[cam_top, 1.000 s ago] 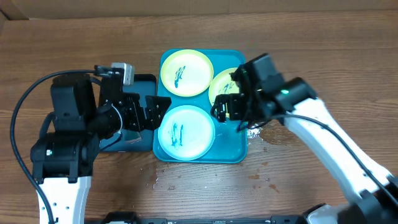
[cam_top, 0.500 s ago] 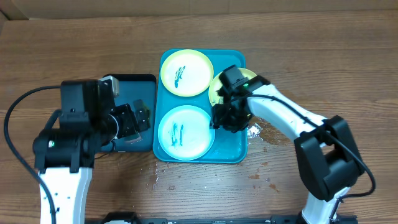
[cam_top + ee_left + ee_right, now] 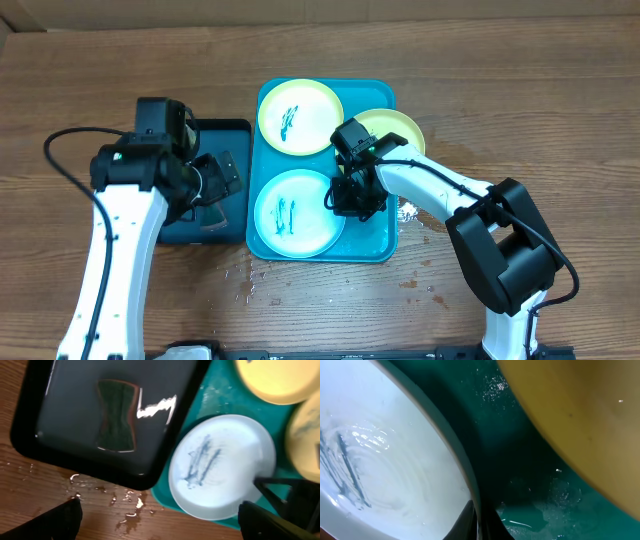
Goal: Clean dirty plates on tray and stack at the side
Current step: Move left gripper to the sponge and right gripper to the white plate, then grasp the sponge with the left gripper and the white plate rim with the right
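Note:
The cyan tray (image 3: 386, 248) holds three plates. A pale blue plate (image 3: 298, 212) with blue-green scribbles lies at its front. A lime-yellow scribbled plate (image 3: 300, 116) lies at the back, and another lime-yellow plate (image 3: 396, 128) overhangs the back right rim. My right gripper (image 3: 350, 200) is shut on the blue plate's right rim (image 3: 465, 467), one finger inside and one outside (image 3: 480, 522). My left gripper (image 3: 225, 180) hangs open over the black tray's right part. In the left wrist view the blue plate (image 3: 222, 465) lies ahead of the open left gripper (image 3: 160, 520).
A black tray (image 3: 215, 232) stands left of the cyan one, with water and a dark sponge (image 3: 117, 415) in it. Water drops (image 3: 130, 505) lie on the wood in front of it. A wet patch (image 3: 412, 215) lies right of the cyan tray.
My right gripper has moved left over the tray and shut on the blue plate's rim. The left arm has swung, its gripper still open over the black tray.

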